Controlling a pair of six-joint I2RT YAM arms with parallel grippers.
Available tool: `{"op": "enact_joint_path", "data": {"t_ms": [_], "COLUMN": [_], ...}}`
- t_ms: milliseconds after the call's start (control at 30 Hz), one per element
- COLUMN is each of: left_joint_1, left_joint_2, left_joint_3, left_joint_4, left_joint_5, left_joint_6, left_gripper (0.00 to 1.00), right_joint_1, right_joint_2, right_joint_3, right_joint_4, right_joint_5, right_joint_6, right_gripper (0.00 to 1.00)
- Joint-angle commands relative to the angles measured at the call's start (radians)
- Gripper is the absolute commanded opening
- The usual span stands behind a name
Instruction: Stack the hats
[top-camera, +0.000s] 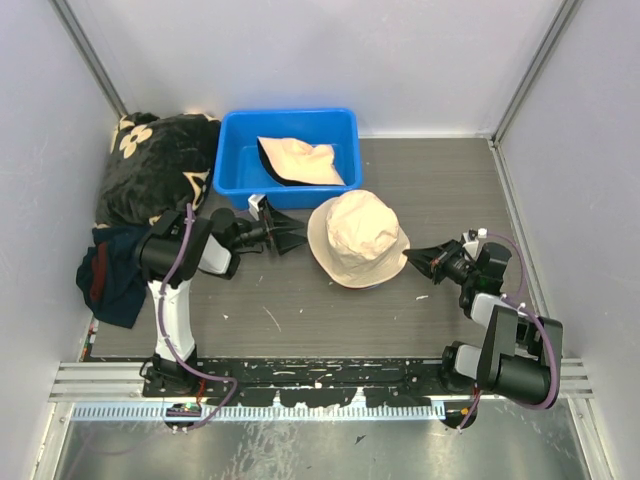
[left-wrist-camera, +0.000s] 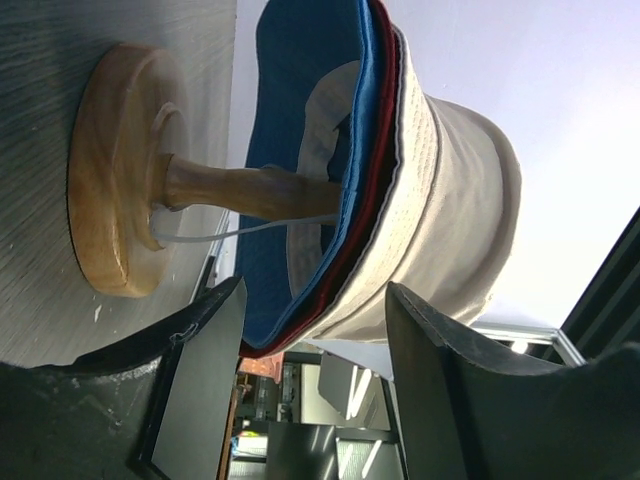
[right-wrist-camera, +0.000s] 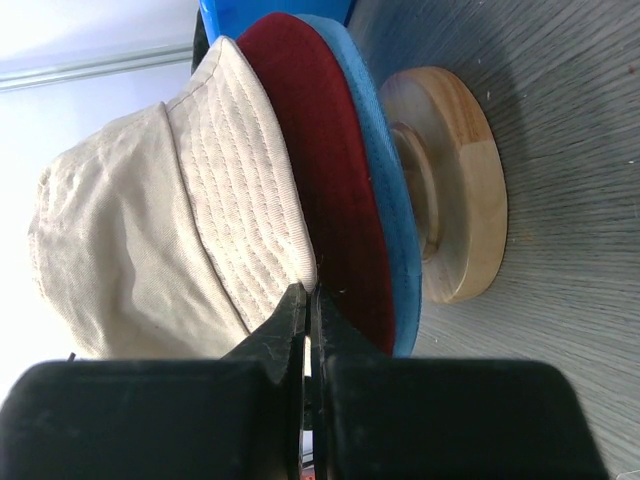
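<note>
left tool (left-wrist-camera: 315, 292) spread | right tool (right-wrist-camera: 308, 298) pressed together | wooden stand (left-wrist-camera: 110, 170), red hat (right-wrist-camera: 310, 130), blue hat (right-wrist-camera: 378, 175) — wrist views only

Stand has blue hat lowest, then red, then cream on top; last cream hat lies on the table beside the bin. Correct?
No: the last cream hat lies inside the blue bin, not on the table beside it; the top external view shows it. The rest holds: on the wooden stand, blue hat lowest, red hat next, cream hat on top.
</note>
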Motion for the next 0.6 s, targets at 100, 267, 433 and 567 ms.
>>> {"op": "enact_joint_path", "data": {"t_ms": [100,267,433,567], "left_joint_1": [-0.005,-0.025,-0.036,-0.043], "left_joint_2": [0.032,0.041,0.041,0.034], "left_joint_3": [0.064,0.09,0.104,0.12], "left_joint_4": [0.026,0.025,0.025,0.026], "left_joint_5": [0.003,-0.006,-0.015,-0.016], "left_joint_6": [0.016,0.007,-0.006,-0.013], "left_gripper": [0.66,0.66,0.67,0.67], "right_joint_1": [-0.004,-0.004,-0.004,-0.004], "right_joint_2": [0.022,0.037,0.048,0.056], "right_joint_3": [0.056,0.064,0.075,0.079], "right_joint_4": [0.062,0.064,0.063,0.063], "right_joint_5": [-0.013,-0.007,-0.001,0.003], "right_joint_6": [0.002,0.001,0.002,0.002], "right_gripper": [0.01,0.01,0.01,0.01]}}
